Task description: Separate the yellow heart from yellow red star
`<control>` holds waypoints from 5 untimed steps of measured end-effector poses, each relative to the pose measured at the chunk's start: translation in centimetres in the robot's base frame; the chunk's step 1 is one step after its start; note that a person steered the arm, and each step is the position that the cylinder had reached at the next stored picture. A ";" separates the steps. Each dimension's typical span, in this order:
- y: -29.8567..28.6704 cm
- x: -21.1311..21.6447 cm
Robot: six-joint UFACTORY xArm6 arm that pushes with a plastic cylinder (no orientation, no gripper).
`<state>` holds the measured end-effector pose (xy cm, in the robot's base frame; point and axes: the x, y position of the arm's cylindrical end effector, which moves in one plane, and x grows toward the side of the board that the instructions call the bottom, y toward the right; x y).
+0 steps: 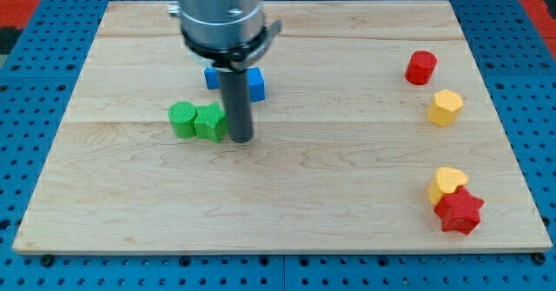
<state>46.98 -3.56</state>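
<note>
Pale wooden worktop [287, 195], blocks in three loose groups.

My tip [241, 140] rests left of the worktop's centre, touching or just beside the right face of a green ribbed plastic block [210, 122]. A second green block, rounder [182, 119], sits against that one on its left. Two blue plastic blocks lie behind the rod, mostly hidden; shapes cannot be made out. The end effector is a plain dark rod with no jaws, so it is neither spread nor pressed together, and it pinches nothing.

Task pair: the yellow heart-shaped plastic block [448, 181] and the red star-shaped plastic block [460, 210] lie near the worktop's bottom right corner, touching, the heart on the star's upper left. The contact is why they still count as unseparated.

Near the right edge, toward the top right corner: a red cylindrical block [421, 67] and a yellow block of roughly hexagonal shape [445, 107], near each other but apart.

Judgement: the tip is well apart from the pair, so the separating step has not begun. The heart has open worktop on its left and top; the star is close to the bottom and right edges. Pushing the heart toward the centre looks safer than driving the star, which could leave the board. The approach should avoid dragging the green blocks along.
</note>
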 end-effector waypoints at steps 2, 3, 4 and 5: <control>10.8 0.1; 16.0 1.7; 21.4 1.9; 27.2 2.5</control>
<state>49.51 23.67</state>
